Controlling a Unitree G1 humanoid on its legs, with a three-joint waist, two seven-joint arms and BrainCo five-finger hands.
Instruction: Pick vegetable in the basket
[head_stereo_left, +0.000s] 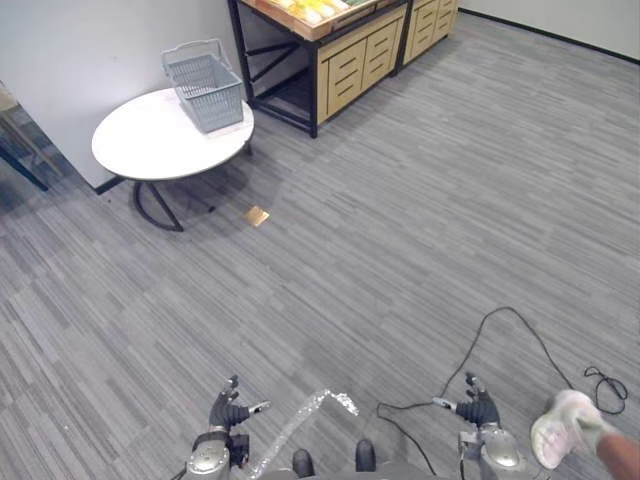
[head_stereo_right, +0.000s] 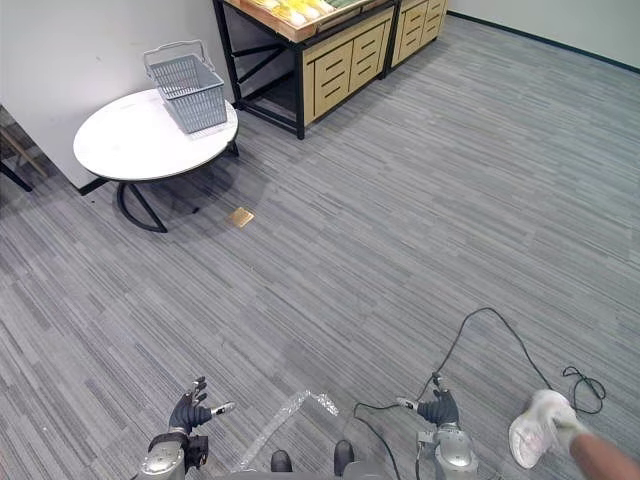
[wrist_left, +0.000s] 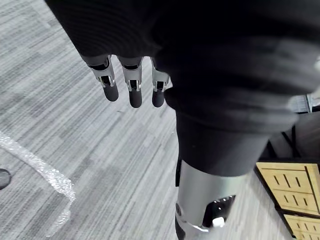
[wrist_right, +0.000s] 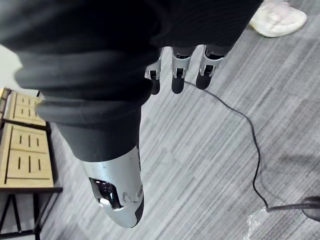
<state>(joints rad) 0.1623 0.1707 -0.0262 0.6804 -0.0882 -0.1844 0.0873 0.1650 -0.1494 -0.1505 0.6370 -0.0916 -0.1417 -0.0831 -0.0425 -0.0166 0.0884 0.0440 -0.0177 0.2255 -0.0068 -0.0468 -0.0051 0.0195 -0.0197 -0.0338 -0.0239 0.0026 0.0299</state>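
Observation:
A grey wire basket (head_stereo_left: 207, 88) stands on the far edge of a round white table (head_stereo_left: 150, 145) at the upper left. Behind it, a wooden stand (head_stereo_left: 355, 58) carries yellow produce (head_stereo_left: 305, 10) on top, partly cut off by the view's edge. My left hand (head_stereo_left: 228, 412) hangs low near the bottom of the view, open and holding nothing. Its fingers (wrist_left: 131, 86) point forward over the carpet. My right hand (head_stereo_left: 478, 408) hangs at the lower right, also open and unladen, with its fingers (wrist_right: 177, 69) above the floor. Both hands are far from the basket.
Grey carpet stretches between me and the table. A small tan scrap (head_stereo_left: 257, 215) lies on the floor near the table's base. A crinkled clear strip (head_stereo_left: 300, 420) lies on the carpet by my left hand. A person's white shoe (head_stereo_left: 560, 425) is at the lower right.

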